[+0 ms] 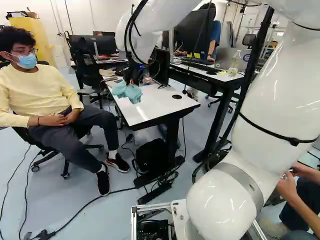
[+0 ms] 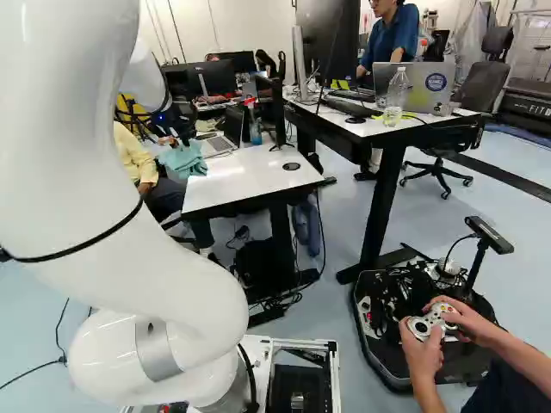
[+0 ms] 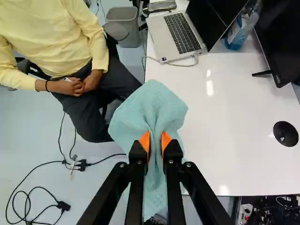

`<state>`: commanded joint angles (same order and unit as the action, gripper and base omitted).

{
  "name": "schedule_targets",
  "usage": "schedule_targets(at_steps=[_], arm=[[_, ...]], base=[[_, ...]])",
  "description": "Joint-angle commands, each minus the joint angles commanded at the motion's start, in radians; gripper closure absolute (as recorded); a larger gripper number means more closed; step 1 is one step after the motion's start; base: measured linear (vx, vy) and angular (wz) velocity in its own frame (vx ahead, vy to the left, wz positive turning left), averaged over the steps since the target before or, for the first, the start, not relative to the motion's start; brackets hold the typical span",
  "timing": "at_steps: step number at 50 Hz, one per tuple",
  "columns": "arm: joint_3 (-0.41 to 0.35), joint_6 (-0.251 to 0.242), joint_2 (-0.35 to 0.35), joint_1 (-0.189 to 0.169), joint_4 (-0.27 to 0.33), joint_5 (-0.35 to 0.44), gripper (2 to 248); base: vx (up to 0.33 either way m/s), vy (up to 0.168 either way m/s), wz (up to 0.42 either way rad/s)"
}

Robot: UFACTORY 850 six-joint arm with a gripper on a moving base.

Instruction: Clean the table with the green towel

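Observation:
In the left base view my gripper hangs at the left edge of the white table, with the green towel bunched below it. The wrist view shows the gripper shut on the towel, its orange pads pinching the cloth from two sides. The towel spreads ahead of and beneath the fingers, across the table's edge on the side of the seated person. Whether it touches the white tabletop I cannot tell.
A person sits close beside the table. On the table stand a laptop, a blue-labelled bottle, a monitor and a round black cap. Cables lie on the floor; another desk stands to the right.

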<state>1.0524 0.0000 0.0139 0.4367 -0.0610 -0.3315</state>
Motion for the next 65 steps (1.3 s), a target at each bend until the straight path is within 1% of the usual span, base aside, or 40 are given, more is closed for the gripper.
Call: schedule_targets(at_steps=[15,23,48,65], arm=[[-0.014,0.0,-0.015,0.003,0.0,0.0,199],[-0.037,0.0,-0.039,-0.008,0.0,0.0,199],[-0.128,0.0,-0.132,-0.075,0.0,0.0,199],[-0.15,0.0,-0.156,-0.134,0.0,0.0,199]], base=[[0.0,0.0,0.0],[0.0,0.0,0.0],[0.0,0.0,0.0],[0.0,0.0,0.0]])
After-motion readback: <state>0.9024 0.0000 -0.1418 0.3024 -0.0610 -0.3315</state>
